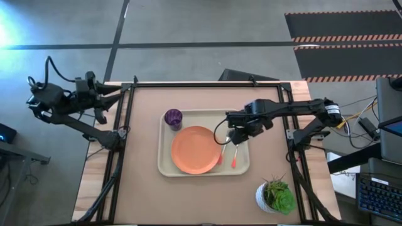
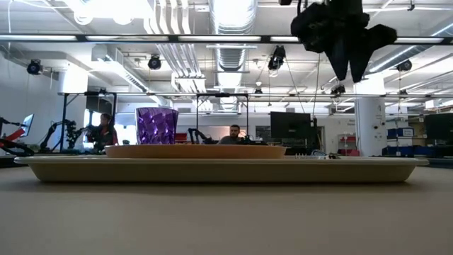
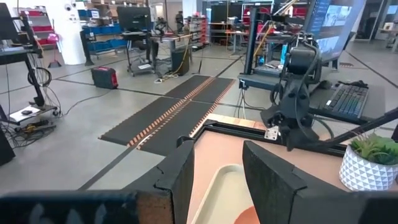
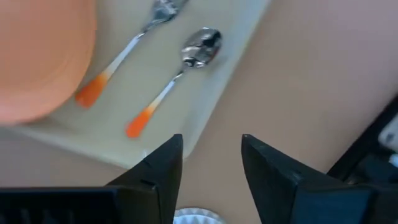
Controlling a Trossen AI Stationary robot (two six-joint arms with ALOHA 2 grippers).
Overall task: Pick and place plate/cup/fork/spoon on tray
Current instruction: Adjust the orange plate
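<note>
The cream tray (image 1: 242, 166) lies mid-table. On it rest the orange plate (image 1: 196, 149), the purple cup (image 1: 173, 117) at its far left corner, and right of the plate the fork (image 1: 223, 152) and the spoon (image 1: 233, 158), side by side. In the right wrist view the spoon (image 4: 180, 74) lies flat between the fork (image 4: 124, 53) and the tray's rim. My right gripper (image 4: 211, 162) is open and empty, well above the tray's right part (image 2: 347, 64). My left gripper (image 3: 217, 168) is open and empty, parked off the table's far left corner (image 1: 94, 97).
A white pot with a green plant (image 1: 275, 196) stands near the table's front right, off the tray. The low view shows the cup (image 2: 156, 125) and plate (image 2: 195, 151) standing on the tray (image 2: 219, 170). People sit in the room behind.
</note>
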